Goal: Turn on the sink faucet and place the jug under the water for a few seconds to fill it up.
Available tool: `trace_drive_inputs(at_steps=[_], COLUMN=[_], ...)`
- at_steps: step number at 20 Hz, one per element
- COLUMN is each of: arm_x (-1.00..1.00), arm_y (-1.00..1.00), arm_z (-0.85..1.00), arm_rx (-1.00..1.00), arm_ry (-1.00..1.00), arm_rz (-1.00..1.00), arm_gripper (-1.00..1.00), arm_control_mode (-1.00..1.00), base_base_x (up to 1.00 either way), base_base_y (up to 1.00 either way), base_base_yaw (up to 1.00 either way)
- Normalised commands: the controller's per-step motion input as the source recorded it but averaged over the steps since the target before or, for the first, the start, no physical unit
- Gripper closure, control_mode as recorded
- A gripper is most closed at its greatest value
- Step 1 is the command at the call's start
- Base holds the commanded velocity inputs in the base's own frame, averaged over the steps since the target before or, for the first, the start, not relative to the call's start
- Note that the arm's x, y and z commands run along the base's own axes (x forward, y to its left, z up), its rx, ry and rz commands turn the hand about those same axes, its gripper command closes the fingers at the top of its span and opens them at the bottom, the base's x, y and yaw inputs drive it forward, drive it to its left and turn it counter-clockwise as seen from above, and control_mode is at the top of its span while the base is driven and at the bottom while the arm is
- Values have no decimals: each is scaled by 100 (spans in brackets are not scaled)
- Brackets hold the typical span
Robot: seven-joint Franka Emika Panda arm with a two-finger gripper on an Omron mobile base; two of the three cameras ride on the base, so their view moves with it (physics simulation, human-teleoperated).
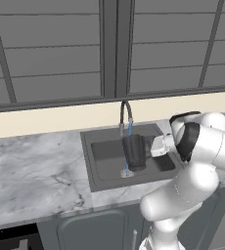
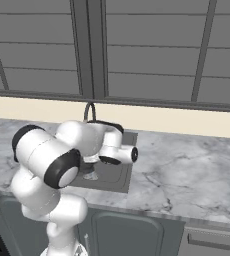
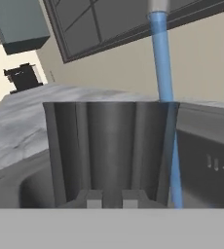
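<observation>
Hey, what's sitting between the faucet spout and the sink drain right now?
In the left base view, the water falls from the sink faucet toward the drain, and the jug, upright over the sink, stands in that stretch.

You had the jug [image 3: 111,151] right in front of the gripper [image 3: 111,198], its dark ribbed wall upright and the fingertips [image 3: 93,198] closed at its side. The water [image 3: 163,87] fell from the faucet spout [image 3: 158,5] along the jug's right edge. Behind lay the sink [image 3: 206,146] and marble counter [image 3: 21,121].
</observation>
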Motion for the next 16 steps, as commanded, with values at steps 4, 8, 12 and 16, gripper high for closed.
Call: trace_drive_inputs(at_steps=[4, 8, 12, 16], arm_x=[13, 29, 46, 43], arm_y=[0, -5, 0, 0], arm_z=[-18, -3, -10, -20], arm_rx=[0, 0, 0, 0], arm_ry=[-8, -7, -5, 0], arm_rz=[0, 0, 0, 0], arm_gripper=[100, 100, 100, 100], arm_control_mode=[-100, -100, -100, -100], base_base_x=[0, 0, 0, 0], base_base_y=[0, 0, 0, 0], base_base_yaw=[0, 0, 0, 0])
